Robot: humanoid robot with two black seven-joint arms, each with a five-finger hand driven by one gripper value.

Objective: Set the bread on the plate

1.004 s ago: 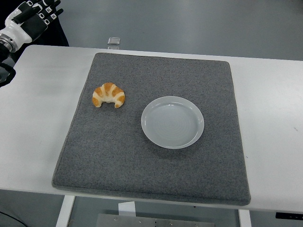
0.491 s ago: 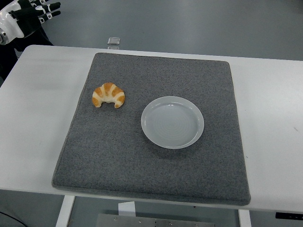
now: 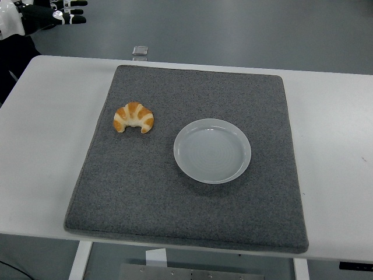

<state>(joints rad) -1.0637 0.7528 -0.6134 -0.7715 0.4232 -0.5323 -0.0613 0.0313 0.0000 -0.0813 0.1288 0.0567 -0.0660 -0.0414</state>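
Lying untouched on the grey felt mat (image 3: pixel 186 210), the croissant (image 3: pixel 134 117) sits just left of the empty white plate (image 3: pixel 213 150). Far off at the top-left corner, the left hand (image 3: pixel 49 14) hovers, fingers extended, holding nothing. Reaching down to the croissant looks next.

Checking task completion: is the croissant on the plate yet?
No, the croissant lies on the grey mat, left of the empty plate.

High head view — table (image 3: pixel 46 116) below
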